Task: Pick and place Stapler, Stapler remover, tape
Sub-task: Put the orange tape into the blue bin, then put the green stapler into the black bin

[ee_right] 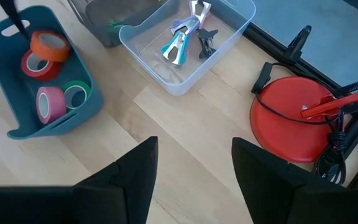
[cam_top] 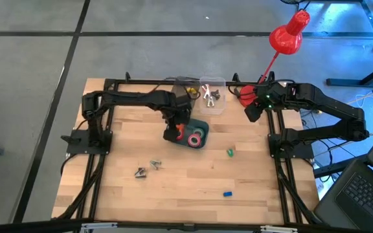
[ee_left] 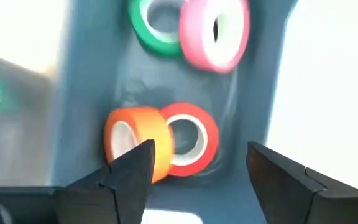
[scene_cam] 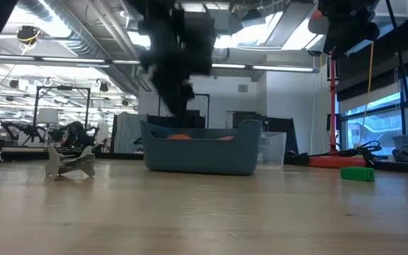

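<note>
Fingers of the left gripper stand apart, empty, just above the blue bin; orange tape lies released inside beside the red, with green and pink rolls beyond. Placing looks finished; next calls for lifting clear. Right gripper waits open, high up near the red lamp.

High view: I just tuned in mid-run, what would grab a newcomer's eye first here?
Probably the dark blue-grey plastic bin mid-table, holding bright tape rolls: orange, red, pink and green. The left gripper hangs right over it, fingers apart, nothing between them. Next, the clear plastic tub of metal staple removers at the table's back edge and the red desk lamp behind the waiting right gripper.
</note>
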`<action>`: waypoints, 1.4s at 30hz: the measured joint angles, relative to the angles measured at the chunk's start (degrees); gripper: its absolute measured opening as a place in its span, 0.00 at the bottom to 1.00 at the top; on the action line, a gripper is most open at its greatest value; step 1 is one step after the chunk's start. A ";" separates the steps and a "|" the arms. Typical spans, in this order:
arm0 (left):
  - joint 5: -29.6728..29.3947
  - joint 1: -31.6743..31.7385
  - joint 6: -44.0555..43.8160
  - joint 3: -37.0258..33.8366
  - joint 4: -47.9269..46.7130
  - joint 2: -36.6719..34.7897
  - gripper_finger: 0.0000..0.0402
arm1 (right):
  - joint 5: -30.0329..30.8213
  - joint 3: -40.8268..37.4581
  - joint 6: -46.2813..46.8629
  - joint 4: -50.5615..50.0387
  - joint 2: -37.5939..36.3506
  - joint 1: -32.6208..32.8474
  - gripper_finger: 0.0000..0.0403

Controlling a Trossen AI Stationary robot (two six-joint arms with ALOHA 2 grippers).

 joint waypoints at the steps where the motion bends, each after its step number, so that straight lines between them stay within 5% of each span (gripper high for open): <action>1: 0.00 -0.01 -1.57 1.04 -0.80 -1.11 0.61 | 0.00 0.00 0.02 0.00 0.00 0.00 0.51; 9: 4.28 -7.45 -15.37 -5.64 -4.71 -13.68 0.60 | -1.97 0.00 0.04 -2.07 0.00 0.05 0.51; 15: 2.40 -19.20 -22.99 -21.01 1.12 -22.78 0.60 | 0.58 0.00 -1.74 -1.41 0.00 0.04 0.51; 21: -4.26 -24.73 -26.43 -23.64 3.15 -24.87 0.58 | -0.73 0.00 -1.10 0.95 0.00 0.04 0.51; 25: -8.09 -26.04 -23.16 -23.64 3.19 -24.87 0.57 | -8.95 -0.04 6.29 -1.91 0.02 2.08 0.51; 29: -14.33 -25.66 -22.79 -23.64 3.17 -24.96 0.56 | -11.45 -3.09 17.33 -1.85 -0.02 11.09 0.51; 36: -15.11 -23.13 -20.72 -23.64 5.42 -25.01 0.53 | -4.35 -15.83 40.87 12.59 0.54 29.21 0.51; 42: -13.17 -20.61 -15.58 -23.64 10.24 -25.01 0.49 | -1.42 -23.54 47.54 18.78 6.52 31.33 0.49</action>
